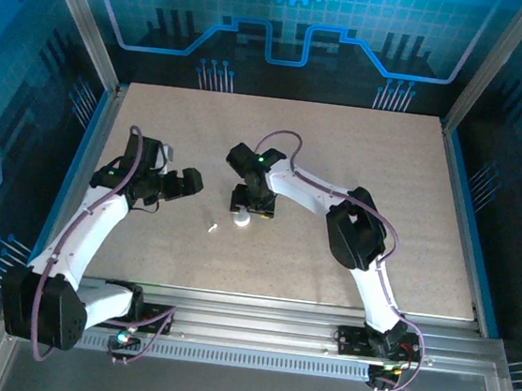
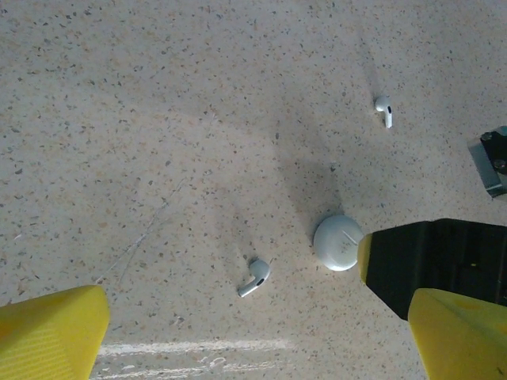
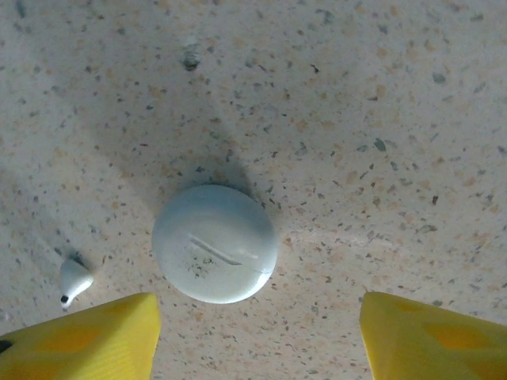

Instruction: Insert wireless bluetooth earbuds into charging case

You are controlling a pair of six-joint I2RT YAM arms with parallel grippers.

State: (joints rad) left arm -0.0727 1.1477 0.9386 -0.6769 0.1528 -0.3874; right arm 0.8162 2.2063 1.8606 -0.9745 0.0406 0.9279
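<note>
The charging case [image 3: 215,243], a round white puck with a thin seam line on top, lies flat on the speckled table. My right gripper [image 3: 257,342] hovers just over it, open, with its yellow fingertips [image 3: 79,340] short of the case on either side. One earbud [image 3: 74,280] lies just left of the case. In the left wrist view the case [image 2: 339,242] sits between that earbud [image 2: 254,277] and a second earbud [image 2: 384,110] farther off. My left gripper [image 2: 253,348] is open and empty, away from all three. From above, the case [image 1: 240,218] lies under the right gripper [image 1: 252,208], with an earbud [image 1: 211,227] and the left gripper [image 1: 187,183] to its left.
The right arm's black and yellow finger [image 2: 428,261] reaches in beside the case in the left wrist view. A metal rail [image 1: 257,308] runs along the near table edge, and blue enclosure walls [image 1: 91,110] stand at the left, right and back.
</note>
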